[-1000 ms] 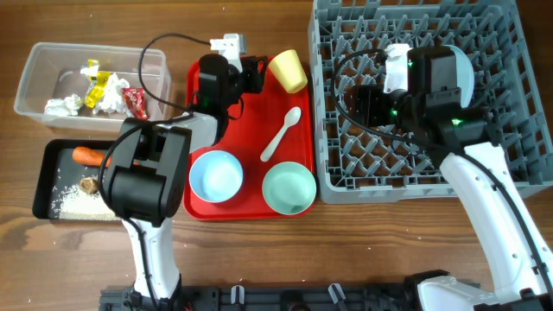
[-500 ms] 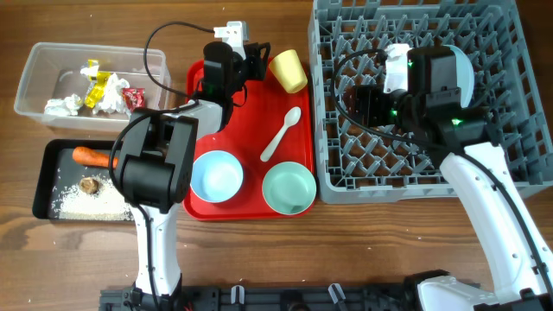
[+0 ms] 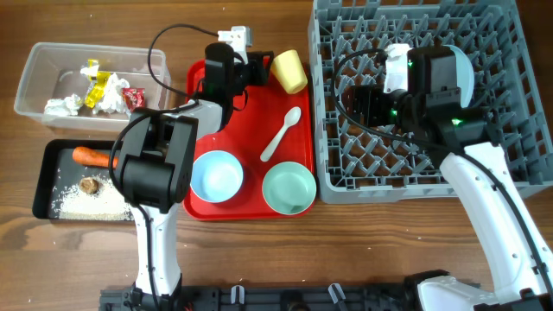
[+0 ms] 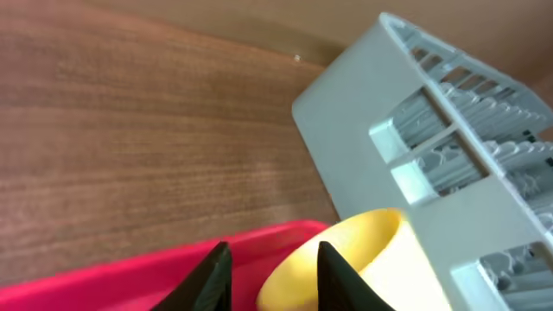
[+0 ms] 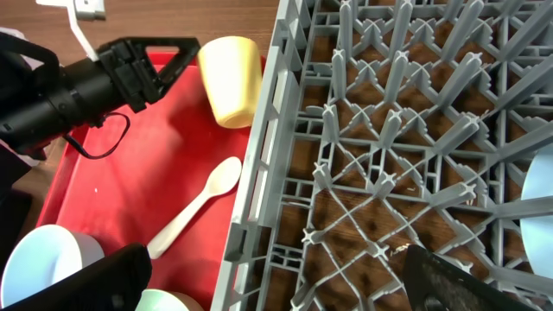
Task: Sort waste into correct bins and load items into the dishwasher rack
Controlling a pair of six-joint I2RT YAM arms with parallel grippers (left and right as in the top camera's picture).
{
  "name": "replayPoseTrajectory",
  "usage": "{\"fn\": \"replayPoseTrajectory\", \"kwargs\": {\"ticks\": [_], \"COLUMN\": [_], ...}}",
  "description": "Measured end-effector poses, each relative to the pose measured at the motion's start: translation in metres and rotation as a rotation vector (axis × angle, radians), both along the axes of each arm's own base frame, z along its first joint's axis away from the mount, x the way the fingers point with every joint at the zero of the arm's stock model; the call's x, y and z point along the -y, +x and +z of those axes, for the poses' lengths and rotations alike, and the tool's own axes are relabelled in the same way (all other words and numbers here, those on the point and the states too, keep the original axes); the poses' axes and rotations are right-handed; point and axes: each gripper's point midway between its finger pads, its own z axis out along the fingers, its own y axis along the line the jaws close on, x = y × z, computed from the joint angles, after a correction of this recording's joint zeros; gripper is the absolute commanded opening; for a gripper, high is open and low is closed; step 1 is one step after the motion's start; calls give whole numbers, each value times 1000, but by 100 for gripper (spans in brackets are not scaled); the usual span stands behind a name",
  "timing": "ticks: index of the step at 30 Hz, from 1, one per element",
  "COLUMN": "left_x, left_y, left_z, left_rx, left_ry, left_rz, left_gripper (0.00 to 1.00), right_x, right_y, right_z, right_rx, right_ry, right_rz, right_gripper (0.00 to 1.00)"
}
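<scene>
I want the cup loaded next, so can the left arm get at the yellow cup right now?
Probably yes. The left gripper is right beside the yellow cup on the red tray, jaws apart and pointed at it, with nothing between them.

On my overhead view the rack [image 3: 321,130] takes up the right of the bench [image 3: 346,255], and the plate [image 3: 466,74] stands in its far right part. Just left of the rack lies the serving tray [image 3: 298,151]. On it, the cup [image 3: 289,70] is at the far right corner, the spoon [image 3: 281,134] is mid-tray, and the first bowl [image 3: 216,175] and second bowl [image 3: 289,187] sit side by side along the near edge. Further left, the tub [image 3: 33,82] sits behind the shallow tray [image 3: 41,186]. I see wrappers [image 3: 136,102] and tissue [image 3: 62,106] in the tub, and the carrot [image 3: 86,155], lump [image 3: 87,184] and rice [image 3: 82,203] in the shallow tray.
</scene>
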Motion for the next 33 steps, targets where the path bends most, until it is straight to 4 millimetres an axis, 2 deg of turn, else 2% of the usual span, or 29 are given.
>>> {"fn": "replayPoseTrajectory", "kwargs": {"ticks": [7, 9, 14, 21, 22, 27, 33], "left_x": [-1, -1, -3, -9, -8, 6, 13], "left_y": [-15, -16, 0, 14, 15, 10, 11], "left_z": [-26, -26, 23, 41, 40, 8, 13], "left_rx": [-127, -124, 34, 144, 155, 135, 167], "left_ry": [28, 35, 31, 56, 59, 119, 140], "left_rz": [-18, -26, 1, 54, 51, 10, -10], "left_gripper": [27, 27, 27, 29, 29, 29, 28], "right_x": [0, 0, 1, 0, 0, 0, 0], "right_y": [-2, -2, -4, -1, 0, 1, 2], "right_z": [-2, -2, -4, -1, 0, 1, 1], "right_rx": [-13, -13, -22, -3, 2, 7, 9], "right_ry": [-3, -3, -4, -1, 0, 1, 2], "right_rz": [0, 0, 0, 0, 0, 0, 0], "right_gripper": [97, 97, 97, 97, 97, 97, 97]}}
